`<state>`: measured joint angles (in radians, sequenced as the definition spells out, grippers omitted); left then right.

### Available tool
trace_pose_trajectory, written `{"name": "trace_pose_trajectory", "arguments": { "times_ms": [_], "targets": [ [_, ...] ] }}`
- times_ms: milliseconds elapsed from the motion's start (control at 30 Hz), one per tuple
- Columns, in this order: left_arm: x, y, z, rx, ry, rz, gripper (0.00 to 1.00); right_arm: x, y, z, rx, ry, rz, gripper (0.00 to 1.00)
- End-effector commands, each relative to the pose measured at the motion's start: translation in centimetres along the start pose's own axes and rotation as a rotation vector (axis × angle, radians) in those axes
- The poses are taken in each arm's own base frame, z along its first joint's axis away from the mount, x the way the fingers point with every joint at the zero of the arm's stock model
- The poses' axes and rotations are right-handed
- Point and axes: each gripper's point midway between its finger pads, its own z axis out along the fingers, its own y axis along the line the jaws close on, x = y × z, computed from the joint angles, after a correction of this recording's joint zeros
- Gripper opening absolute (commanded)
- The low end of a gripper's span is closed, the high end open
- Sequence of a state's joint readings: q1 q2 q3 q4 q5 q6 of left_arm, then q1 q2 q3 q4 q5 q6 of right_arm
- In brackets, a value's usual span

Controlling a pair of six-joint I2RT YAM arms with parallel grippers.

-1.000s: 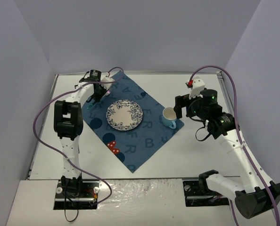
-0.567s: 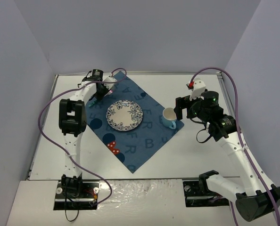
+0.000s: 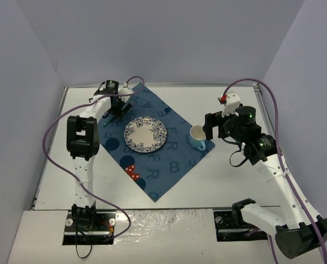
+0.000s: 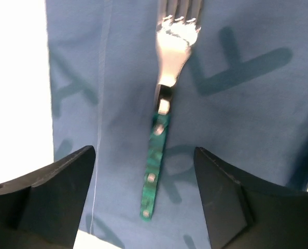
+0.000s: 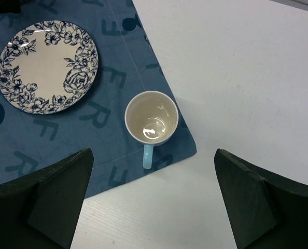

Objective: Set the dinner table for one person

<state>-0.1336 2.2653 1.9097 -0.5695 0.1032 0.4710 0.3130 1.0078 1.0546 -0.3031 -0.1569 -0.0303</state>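
The left gripper (image 4: 143,161), jaws apart, is hovering over the laid fork (image 4: 167,78), with plate (image 3: 145,133) and cup (image 3: 197,136) set and more cutlery probably remaining.

- One cloth (image 3: 163,165) was counted.
- One plate (image 3: 145,134) was counted, mid-cloth.
- One mug (image 3: 197,137) was counted at its right corner.
- One fork (image 4: 163,111) was counted near its left edge.
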Motion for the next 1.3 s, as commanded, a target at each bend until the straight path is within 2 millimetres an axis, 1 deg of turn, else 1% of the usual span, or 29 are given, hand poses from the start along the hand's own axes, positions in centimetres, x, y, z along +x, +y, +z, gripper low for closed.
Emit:
{"name": "trace_pose_trajectory", "arguments": {
  "times_ms": [0,33,67,100,133,200,267,300,333,367,400,433,500,600,700,767,867,967,1100,1200,1267],
  "targets": [
    [-3.7,4.0,-10.6,-0.200,-0.199,-0.234,0.89,-3.0,0.8,-1.5,-0.044,-0.120,-0.009,1.00],
    [-3.6,4.5,-12.5,-0.239,-0.226,-0.286,0.92,-3.1,0.9,-1.7,-0.048,-0.128,-0.009,1.00],
    [-2.4,4.0,-13.1,-0.256,-0.221,-0.366,0.94,-3.1,1.0,-1.9,-0.053,-0.133,-0.009,1.00],
    [-0.5,3.0,-13.2,-0.262,-0.196,-0.452,0.94,-3.0,1.1,-2.0,-0.063,-0.135,-0.010,1.00],
    [1.1,2.4,-13.7,-0.279,-0.183,-0.521,0.94,-2.9,1.4,-2.2,-0.075,-0.139,-0.013,1.00],
    [3.1,1.9,-15.2,-0.318,-0.197,-0.660,0.94,-2.1,1.9,-2.2,-0.104,-0.130,-0.019,1.00],
    [8.1,-0.7,-13.9,-0.318,-0.107,-0.754,0.94,-1.7,2.2,-2.5,-0.124,-0.134,-0.020,1.00],
    [8.8,-0.8,-14.3,-0.328,-0.117,-0.799,0.94,-1.6,2.5,-2.7,-0.140,-0.137,-0.020,1.00],
    [11.0,-1.8,-13.8,-0.327,-0.079,-0.837,0.94,-1.4,2.8,-2.9,-0.152,-0.139,-0.019,1.00],
    [12.2,-2.1,-13.8,-0.333,-0.066,-0.877,0.94,-1.3,3.0,-2.9,-0.163,-0.139,-0.017,1.00],
    [13.9,-2.0,-13.7,-0.335,-0.056,-0.943,0.94,-1.2,3.3,-3.2,-0.181,-0.144,-0.017,1.00],
    [16.4,-2.3,-13.4,-0.332,-0.032,-1.020,0.94,-1.1,3.7,-3.6,-0.201,-0.152,-0.017,1.00],
    [18.0,-2.3,-13.0,-0.334,-0.030,-1.083,0.94,-1.0,4.1,-4.1,-0.222,-0.163,-0.022,1.00],
    [19.8,-3.0,-12.7,-0.325,-0.011,-1.138,0.92,-0.5,4.5,-4.4,-0.246,-0.164,-0.017,1.00],
    [20.6,-3.3,-12.6,-0.338,0.016,-1.138,0.85,-0.4,4.8,-5.1,-0.261,-0.178,-0.012,1.00],
    [20.9,-3.6,-12.5,-0.336,0.029,-1.140,0.82,-0.3,4.8,-5.3,-0.259,-0.185,-0.012,1.00],
    [22.1,-4.6,-12.0,-0.335,0.066,-1.153,0.74,-0.4,4.8,-5.7,-0.254,-0.201,-0.012,1.00],
    [22.6,-5.1,-11.7,-0.336,0.074,-1.189,0.68,-0.2,4.8,-5.9,-0.254,-0.205,-0.011,1.00],
    [23.0,-5.6,-11.4,-0.338,0.085,-1.214,0.50,-0.4,4.9,-6.5,-0.256,-0.223,-0.014,1.00],
    [23.0,-5.8,-11.1,-0.327,0.083,-1.227,0.42,-0.5,4.8,-6.7,-0.251,-0.233,-0.015,1.00],
    [23.2,-6.1,-10.8,-0.320,0.091,-1.239,0.28,-0.6,4.9,-6.9,-0.252,-0.240,-0.016,1.00]
  ]
}}
